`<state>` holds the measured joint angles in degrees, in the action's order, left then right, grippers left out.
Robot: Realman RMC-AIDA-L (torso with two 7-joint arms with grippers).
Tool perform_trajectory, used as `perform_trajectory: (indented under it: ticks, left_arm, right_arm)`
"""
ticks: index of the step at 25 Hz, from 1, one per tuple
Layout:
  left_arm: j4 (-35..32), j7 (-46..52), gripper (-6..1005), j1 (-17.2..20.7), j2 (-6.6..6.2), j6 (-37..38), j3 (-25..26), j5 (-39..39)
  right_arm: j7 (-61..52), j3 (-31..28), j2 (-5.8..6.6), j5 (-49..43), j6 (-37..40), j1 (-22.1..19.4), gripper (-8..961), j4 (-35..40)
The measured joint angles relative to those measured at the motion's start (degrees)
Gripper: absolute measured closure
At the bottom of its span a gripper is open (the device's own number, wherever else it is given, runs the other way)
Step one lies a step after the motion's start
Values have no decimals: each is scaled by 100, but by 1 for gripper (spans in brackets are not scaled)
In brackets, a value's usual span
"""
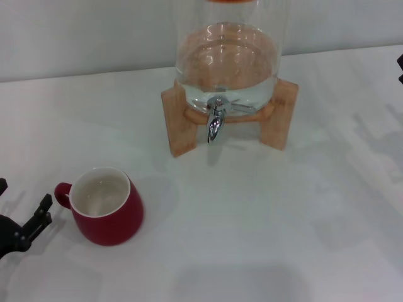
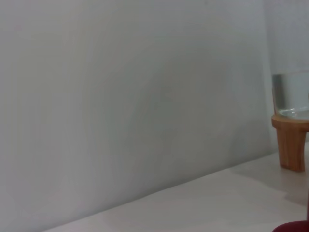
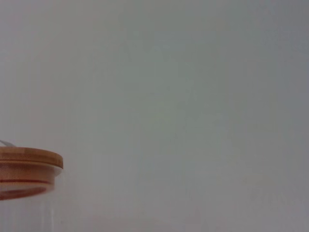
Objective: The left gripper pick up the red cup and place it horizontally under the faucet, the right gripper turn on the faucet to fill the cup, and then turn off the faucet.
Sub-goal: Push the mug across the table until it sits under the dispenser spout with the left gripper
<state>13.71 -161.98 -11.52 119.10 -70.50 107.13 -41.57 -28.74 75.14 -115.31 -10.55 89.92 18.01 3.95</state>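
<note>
The red cup [image 1: 107, 211] stands upright on the white table [image 1: 264, 239], near the front left, mouth up and white inside showing. Its small loop handle [image 1: 62, 195] points toward the robot's left. The left gripper [image 1: 25, 226] sits low at the left edge of the head view, just beside that handle but not touching it; one black finger [image 1: 41, 211] reaches toward the cup, with bare table between its tip and the handle. Only part of this claw shows, but its fingers are open. Nothing is held.

The faucet [image 1: 215, 121] juts from the glass dispenser [image 1: 227, 56] on its wooden stand [image 1: 182, 119], well behind and to the right of the cup. The dispenser holds water.

The right gripper [image 1: 400, 68] shows only as a dark sliver at the right edge; its fingers are open.
</note>
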Motion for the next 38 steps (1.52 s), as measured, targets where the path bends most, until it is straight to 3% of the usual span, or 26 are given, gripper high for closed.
perform_trajectory:
  ticks: [38]
  left_arm:
    - [0,0,137,-185,-10,135,-9,-177]
  right_arm:
    - [0,62,0,0,-2,11,103,6]
